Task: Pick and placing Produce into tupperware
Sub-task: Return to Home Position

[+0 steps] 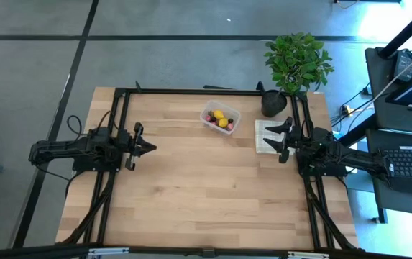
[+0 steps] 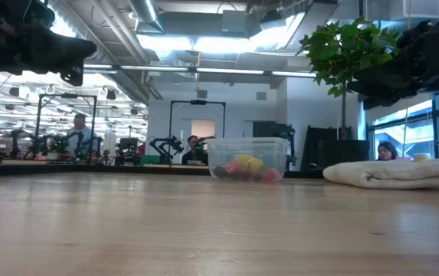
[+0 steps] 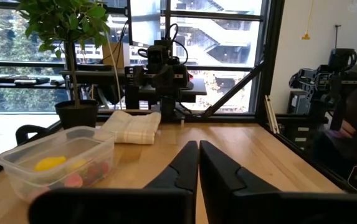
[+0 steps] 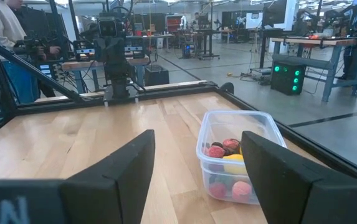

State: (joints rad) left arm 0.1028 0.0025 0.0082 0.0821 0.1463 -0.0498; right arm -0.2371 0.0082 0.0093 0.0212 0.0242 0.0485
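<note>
Pale wood surface (image 1: 191, 194) carries the tupperware (image 4: 237, 114) just ahead of the right gripper (image 1: 277, 141) and well apart from the left gripper (image 3: 198, 146). Produce (image 4: 228, 165) lies inside it: small, light and round, likely to roll or slip. The berries look soft, so a gentle pinch across the middle suits. The right gripper hangs spread wide over a cloth (image 1: 262, 137); the left is pressed together, empty.

grey floor (image 1: 191, 57) — bright windows (image 3: 215, 37)
</note>
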